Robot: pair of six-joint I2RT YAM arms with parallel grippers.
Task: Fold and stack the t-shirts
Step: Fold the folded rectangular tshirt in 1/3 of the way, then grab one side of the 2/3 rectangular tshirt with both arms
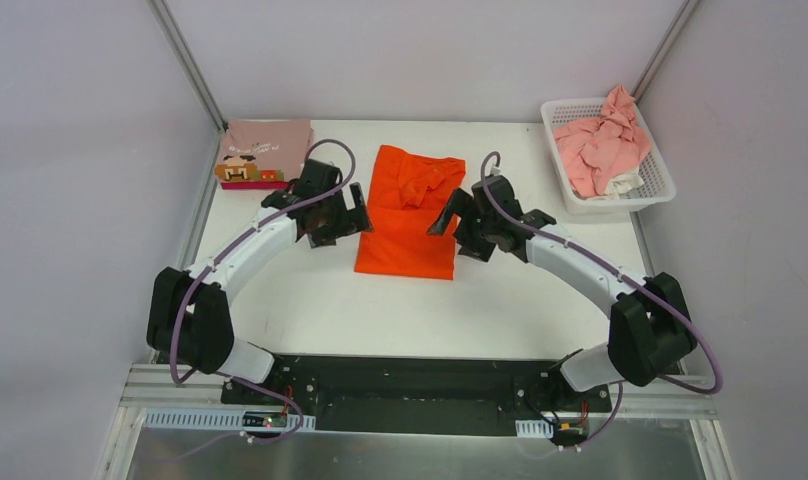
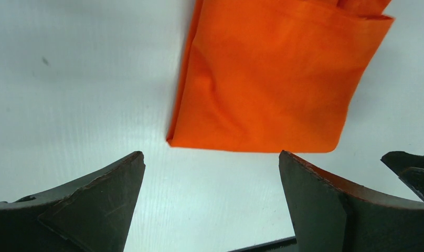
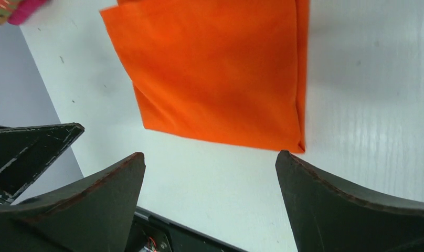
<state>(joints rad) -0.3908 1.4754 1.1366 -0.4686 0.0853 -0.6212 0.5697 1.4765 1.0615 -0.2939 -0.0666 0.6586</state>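
The left gripper (image 1: 342, 215) and right gripper (image 1: 458, 222) stand wide and empty, flanking the orange t-shirt (image 1: 408, 225), part-folded on the table (image 1: 310, 300). The next fold appears best taken by both near corners, evenly. Farther off lie a folded pink t-shirt (image 1: 265, 150) to the left and a basket (image 1: 580, 106) of crumpled t-shirts (image 1: 602, 148) to the right.

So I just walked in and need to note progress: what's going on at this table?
Two robot arms are working through a batch of t-shirts. The orange t-shirt lies partly folded in the middle of the table. The left gripper and right gripper flank it, both open and holding nothing. A folded dusty-pink shirt with a pixel face sits at the far left corner. More pink shirts are crumpled in the white basket at far right, not yet folded.
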